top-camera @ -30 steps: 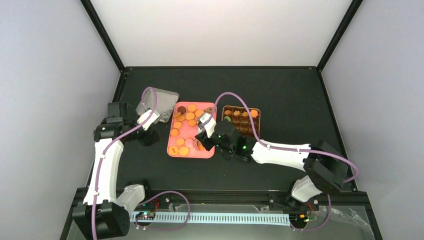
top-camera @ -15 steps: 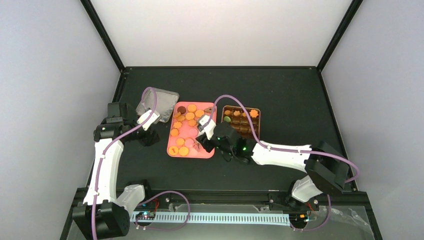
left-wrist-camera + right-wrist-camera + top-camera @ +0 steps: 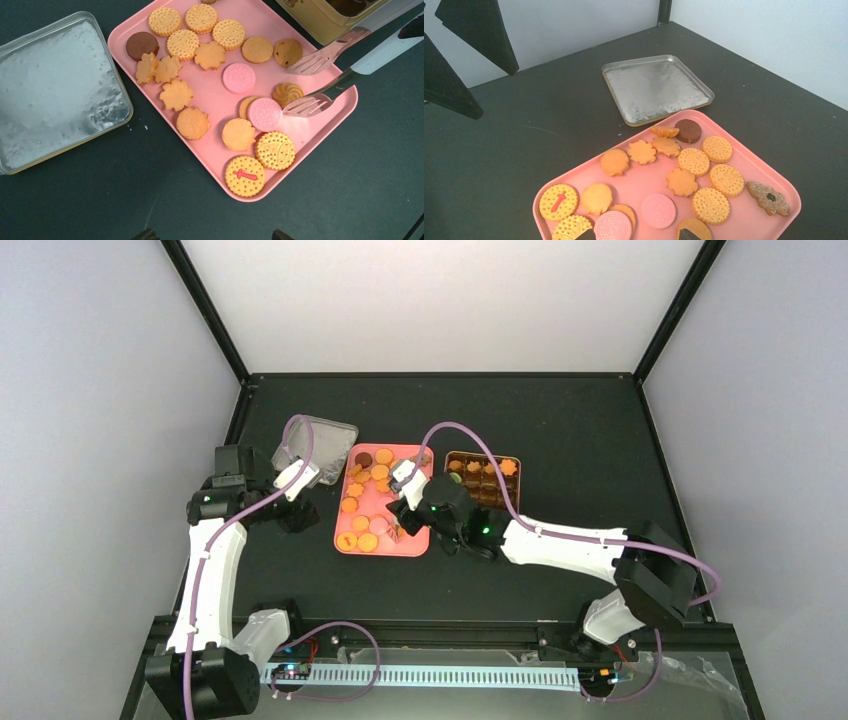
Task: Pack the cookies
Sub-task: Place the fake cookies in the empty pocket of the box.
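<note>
Several cookies [image 3: 207,54], mostly orange-yellow, lie on a pink tray [image 3: 345,100]; two are pink [image 3: 238,78] and one is dark brown [image 3: 141,44]. My right gripper [image 3: 398,529] hangs well above the tray's near right part. Its fork-like fingers [image 3: 312,62] stand apart on either side of a swirl cookie [image 3: 287,93], open and gripping nothing. In the right wrist view its fingertips [image 3: 689,235] frame a pink cookie [image 3: 613,225]. My left gripper [image 3: 212,235] is open over bare table at the tray's near left corner, holding nothing. The gold tin [image 3: 483,478] stands right of the tray.
The tin's silver lid [image 3: 55,90] lies upside down left of the tray, its rim nearly touching it. A corner of the gold tin [image 3: 325,20] shows beyond the right gripper. Black frame posts [image 3: 205,305] and grey walls bound the dark table [image 3: 600,440].
My right gripper has risen slightly over the tray and its jaws have widened a little. The left arm has stayed still.
</note>
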